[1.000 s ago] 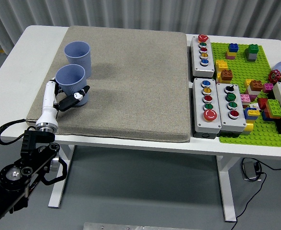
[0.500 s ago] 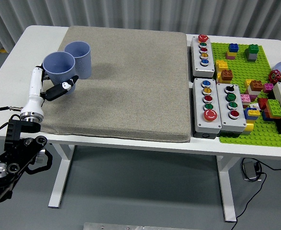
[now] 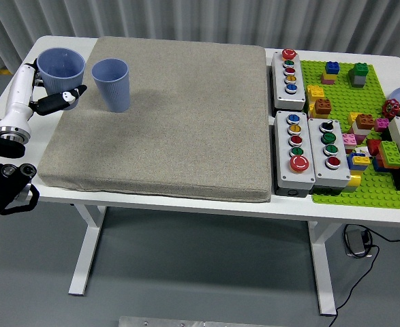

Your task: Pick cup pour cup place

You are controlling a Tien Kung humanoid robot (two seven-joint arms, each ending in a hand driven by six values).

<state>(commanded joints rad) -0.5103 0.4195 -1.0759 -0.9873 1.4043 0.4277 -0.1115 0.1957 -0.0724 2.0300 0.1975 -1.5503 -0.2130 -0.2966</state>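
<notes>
**Cup lifted, lining up for the pour**

With the held cup (image 3: 61,67) up off the mat (image 3: 165,109) and carried to the far-left corner of the desk (image 3: 22,61), we're between pick and pour. Left robot hand (image 3: 46,92) is wrapped around the cup low on its body; white forearm and dark fingers (image 3: 63,99) show below the rim. Cup looks upright, mouth open to the camera. Can't tell if there's anything inside.

Second cup (image 3: 111,84) stands upright on the mat's far-left area, just right of the held one. They're near each other but not touching. That's presumably the pour target.

Next move, as I read it: bring the held cup's rim over the second cup's mouth, then tilt toward it. Clearance is tight, so knocking the standing cup over is the main risk. After that, set the held cup back down.

Change vs a second ago: the held cup was in front of the standing one, low near the mat, with the arm well into frame. Half a second ago it was touching or overlapping the standing cup's left side. Now it's farther left and further back, and the arm has swung out toward the picture's left edge. Standing cup hasn't moved.

Right arm isn't in frame. Button boxes (image 3: 294,151) and the brick plate (image 3: 353,187) on the right aren't involved.
</notes>
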